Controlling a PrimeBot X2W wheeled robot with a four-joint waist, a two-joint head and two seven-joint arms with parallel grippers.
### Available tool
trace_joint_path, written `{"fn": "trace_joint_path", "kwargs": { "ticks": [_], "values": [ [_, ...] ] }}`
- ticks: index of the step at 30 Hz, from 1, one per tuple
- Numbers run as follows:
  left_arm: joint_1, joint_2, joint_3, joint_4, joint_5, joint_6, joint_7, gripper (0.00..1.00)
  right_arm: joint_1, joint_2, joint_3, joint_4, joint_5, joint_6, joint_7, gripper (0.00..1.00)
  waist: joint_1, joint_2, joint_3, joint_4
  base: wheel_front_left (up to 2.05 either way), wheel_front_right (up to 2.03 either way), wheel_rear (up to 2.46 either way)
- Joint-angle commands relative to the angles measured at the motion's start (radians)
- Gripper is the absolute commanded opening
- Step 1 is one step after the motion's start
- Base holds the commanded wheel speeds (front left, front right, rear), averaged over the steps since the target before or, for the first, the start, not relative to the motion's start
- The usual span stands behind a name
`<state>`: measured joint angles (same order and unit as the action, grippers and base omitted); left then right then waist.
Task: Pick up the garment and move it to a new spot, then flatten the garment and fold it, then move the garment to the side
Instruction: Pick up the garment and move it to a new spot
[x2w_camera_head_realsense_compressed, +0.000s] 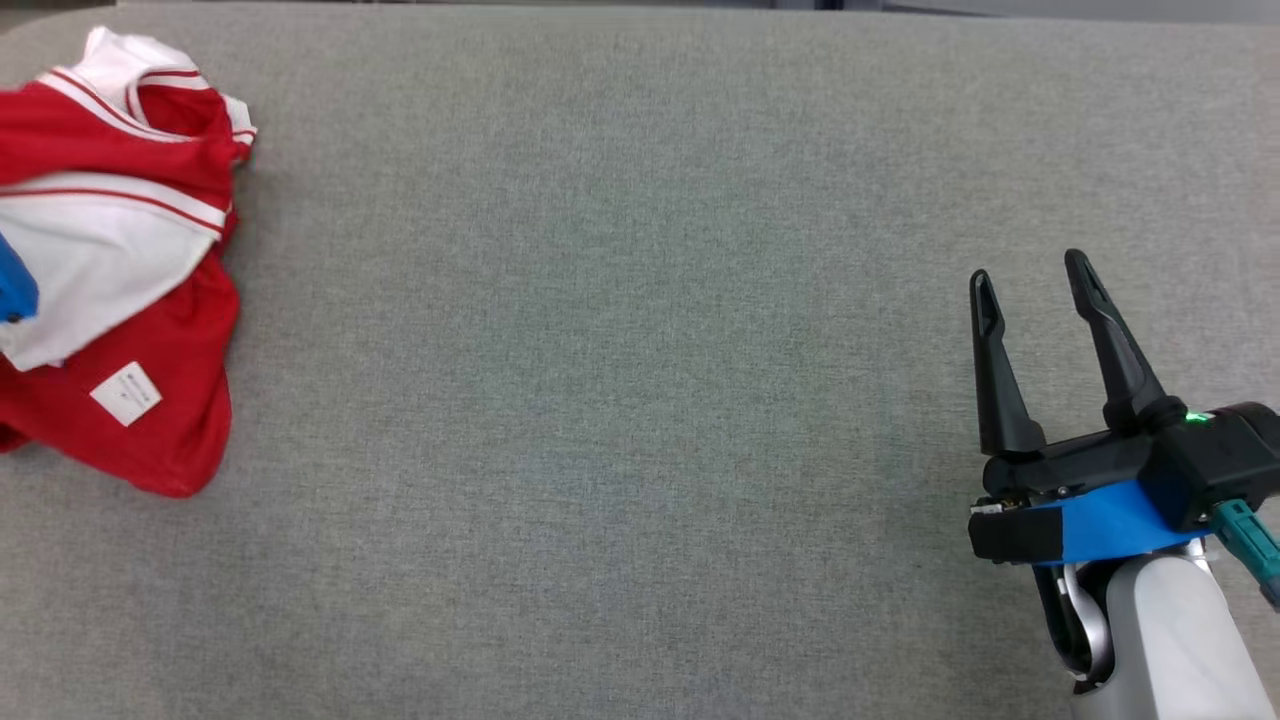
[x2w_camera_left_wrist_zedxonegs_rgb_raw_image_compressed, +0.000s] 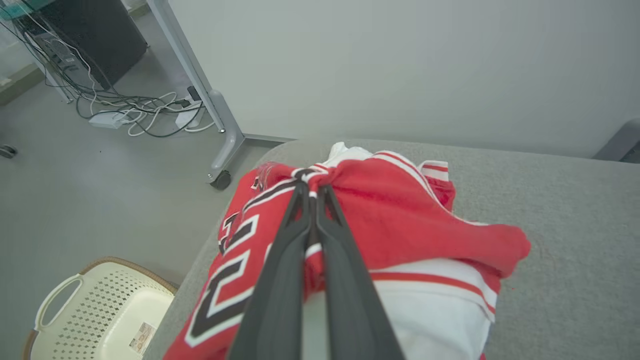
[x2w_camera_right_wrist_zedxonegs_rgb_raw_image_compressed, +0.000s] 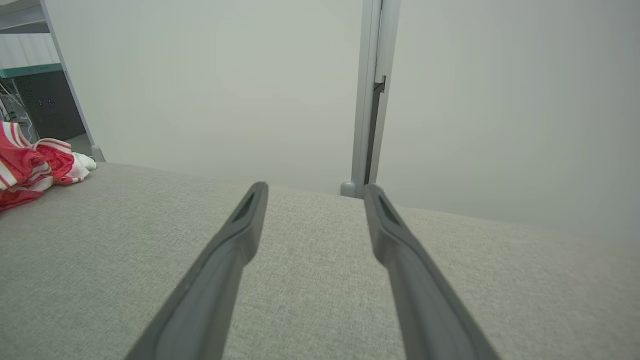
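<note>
Garment (x2w_camera_head_realsense_compressed: 120, 280), a red and white jersey, lay crumpled at the far left edge of the grey table (x2w_camera_head_realsense_compressed: 640, 400), partly running out of the head view. The heap ran roughly near-to-far along that edge.

Left claw (x2w_camera_left_wrist_zedxonegs_rgb_raw_image_compressed: 312, 187) was pinched shut on a bunched fold at the top of the heap. In the left wrist view the red and white cloth was gathered right at its tips.

Right claw (x2w_camera_head_realsense_compressed: 1030, 270) stood wide and empty at the lower right, well apart from the garment, with bare table between.

Key relation: the free table lay to the robot's right of the garment, so we judged the lift-and-carry should go rightward, toward the middle. The left arm was nearer and had the grip. We judged the right could help only once the cloth came within reach.
</note>
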<state>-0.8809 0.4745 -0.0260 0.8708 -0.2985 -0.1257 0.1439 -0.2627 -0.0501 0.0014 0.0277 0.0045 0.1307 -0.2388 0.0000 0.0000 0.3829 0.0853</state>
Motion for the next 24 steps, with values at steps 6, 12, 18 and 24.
{"fn": "trace_joint_path", "kwargs": {
  "ticks": [6,12,18,24],
  "values": [
    [-0.074,0.032,-0.057,-0.056,0.016,-0.008,-0.112,0.00,-0.013,-0.002,0.011,0.038,0.033,0.000,-0.017,1.00,0.0000,0.0000,-0.062,-0.032,0.00,0.00,0.00],
    [-0.141,0.033,-0.124,-0.157,0.025,-0.005,-0.150,0.00,-0.005,-0.002,0.019,0.070,0.076,0.000,-0.025,1.00,0.0000,0.0000,-0.109,-0.069,0.00,0.00,0.00],
    [-0.199,0.022,-0.183,-0.311,0.040,-0.005,-0.136,0.00,-0.004,-0.002,0.027,0.078,0.118,0.000,-0.027,1.00,0.0000,0.0000,-0.138,-0.131,0.00,0.00,0.00],
    [-0.253,-0.008,-0.234,-0.481,0.045,-0.003,-0.069,0.00,-0.007,-0.001,0.034,0.065,0.156,0.000,-0.028,1.00,0.0000,0.0000,-0.140,-0.220,0.00,0.00,0.00]
  ]
}}
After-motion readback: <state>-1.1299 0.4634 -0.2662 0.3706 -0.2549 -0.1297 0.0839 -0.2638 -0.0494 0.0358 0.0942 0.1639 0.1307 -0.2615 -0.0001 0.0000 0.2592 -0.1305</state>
